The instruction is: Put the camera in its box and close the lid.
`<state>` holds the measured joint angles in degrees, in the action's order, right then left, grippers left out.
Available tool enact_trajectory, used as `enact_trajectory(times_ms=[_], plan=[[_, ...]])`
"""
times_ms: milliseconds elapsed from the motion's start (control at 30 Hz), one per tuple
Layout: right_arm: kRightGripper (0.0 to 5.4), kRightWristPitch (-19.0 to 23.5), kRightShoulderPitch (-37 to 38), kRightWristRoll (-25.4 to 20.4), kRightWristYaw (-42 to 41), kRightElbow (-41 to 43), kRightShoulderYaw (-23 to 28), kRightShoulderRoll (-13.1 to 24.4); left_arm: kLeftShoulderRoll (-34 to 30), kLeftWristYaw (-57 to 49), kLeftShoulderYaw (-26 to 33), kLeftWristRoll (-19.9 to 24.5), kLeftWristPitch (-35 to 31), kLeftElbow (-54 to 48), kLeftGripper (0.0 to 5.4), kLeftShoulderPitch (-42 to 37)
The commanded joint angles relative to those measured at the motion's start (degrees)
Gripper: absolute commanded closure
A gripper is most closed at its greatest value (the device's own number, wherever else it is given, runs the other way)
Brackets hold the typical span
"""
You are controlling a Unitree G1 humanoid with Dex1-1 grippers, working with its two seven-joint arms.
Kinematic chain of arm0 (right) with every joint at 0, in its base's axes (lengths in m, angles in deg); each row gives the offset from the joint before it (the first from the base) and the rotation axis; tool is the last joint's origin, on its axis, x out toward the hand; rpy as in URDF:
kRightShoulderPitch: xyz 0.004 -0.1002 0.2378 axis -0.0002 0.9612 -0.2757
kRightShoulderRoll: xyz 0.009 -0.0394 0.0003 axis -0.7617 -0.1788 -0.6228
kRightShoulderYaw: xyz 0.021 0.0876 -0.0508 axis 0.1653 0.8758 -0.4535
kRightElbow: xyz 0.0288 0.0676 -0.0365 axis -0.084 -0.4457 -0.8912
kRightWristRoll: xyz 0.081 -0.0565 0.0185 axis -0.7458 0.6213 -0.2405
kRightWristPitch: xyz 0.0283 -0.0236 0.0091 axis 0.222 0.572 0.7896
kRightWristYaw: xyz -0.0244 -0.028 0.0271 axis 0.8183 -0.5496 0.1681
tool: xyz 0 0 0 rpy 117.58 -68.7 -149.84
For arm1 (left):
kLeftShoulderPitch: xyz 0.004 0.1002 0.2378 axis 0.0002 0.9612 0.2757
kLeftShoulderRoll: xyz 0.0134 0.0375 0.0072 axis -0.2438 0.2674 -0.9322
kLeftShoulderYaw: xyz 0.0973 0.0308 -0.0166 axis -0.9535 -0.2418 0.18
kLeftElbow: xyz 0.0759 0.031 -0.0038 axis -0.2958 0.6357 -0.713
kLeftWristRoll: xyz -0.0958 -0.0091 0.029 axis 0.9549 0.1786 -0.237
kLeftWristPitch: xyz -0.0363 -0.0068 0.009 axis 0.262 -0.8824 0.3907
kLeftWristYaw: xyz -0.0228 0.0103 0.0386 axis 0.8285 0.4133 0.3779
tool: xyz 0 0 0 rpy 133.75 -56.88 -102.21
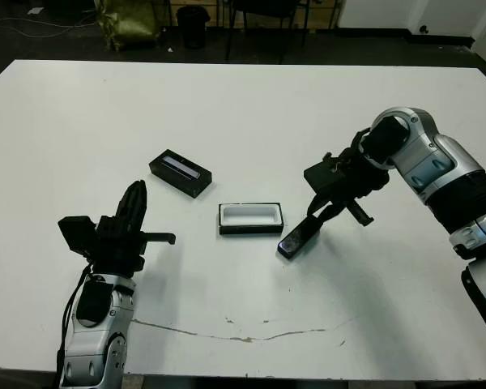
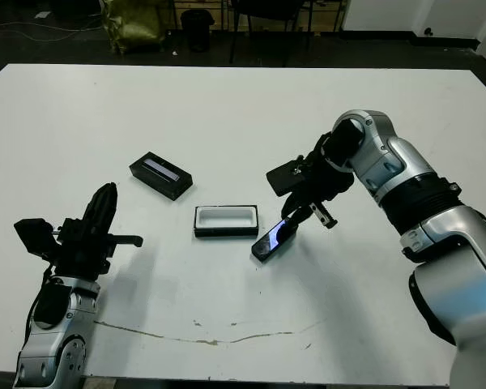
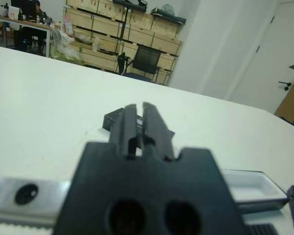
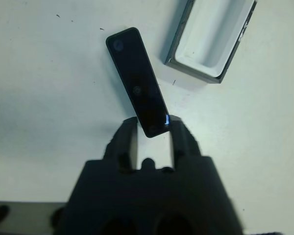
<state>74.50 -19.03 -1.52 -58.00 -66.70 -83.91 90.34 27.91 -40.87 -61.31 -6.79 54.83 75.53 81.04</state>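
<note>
I have the right tool (image 4: 151, 133) down at the near end of the camera (image 4: 137, 81), its 2 fingers straddling that end with the bar's tip between them. The pads look just at its sides, so I judge it a light pinch at most, not a firm grip; the far end rests on the bench (image 1: 251, 105). The camera lies just beside the box (image 1: 250, 218), toward the right edge of the bench, angled off the box's long axis.

To do this step well, I want to grip further up the bar, near its middle, so it does not swing when lifted. Then I should turn it parallel to the tray's long sides before lowering, since the white tray is only a little longer than the bar.

The lid (image 1: 180, 172) sits further toward the far left, apart from the box, clear of the carry path. The left tool (image 1: 134, 212) hovers near the front left corner, fingers pressed together, holding nothing. Open bench surrounds the box on all sides, and nothing sits close to an edge.
</note>
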Motion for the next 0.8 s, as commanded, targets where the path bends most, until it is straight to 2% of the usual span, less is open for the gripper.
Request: enact_trajectory(times_ms=[33, 300, 433, 567, 600, 800], plan=[[3.7, 1.76, -1.43, -0.22, -0.33, -0.97, -2.53, 0.03, -0.14, -0.45, 0.08, -0.29, -1.19, 0.15, 5.4, 1.0], [1.94, -1.79, -2.96, 0.05, -0.33, -3.29, -4.55, -0.37, -0.21, -0.37, 0.04, -0.34, -0.99, 0.09, 5.4, 1.15], [1.07, -2.46, -3.44, 0.65, -0.33, -4.19, -5.14, -0.6, -0.25, -0.51, -0.04, -0.69, -0.8, 0.01, 5.4, 1.26], [0.17, -1.4, -3.7, 0.43, -0.33, -5.32, -5.66, -1.02, -0.17, 0.06, 0.03, -0.55, 0.09, 0.75, 5.4, 1.18], [0.03, -1.58, -3.74, 0.56, -0.33, -5.61, -5.78, -1.15, -0.09, 0.02, 0.06, -0.46, -0.08, 0.72, 5.4, 1.2], [0.03, -4.53, -2.87, 2.68, -0.28, -6.08, -3.89, -1.69, -0.22, -0.01, 0.06, -0.9, -0.06, 0.77, 5.4, 1.2]])
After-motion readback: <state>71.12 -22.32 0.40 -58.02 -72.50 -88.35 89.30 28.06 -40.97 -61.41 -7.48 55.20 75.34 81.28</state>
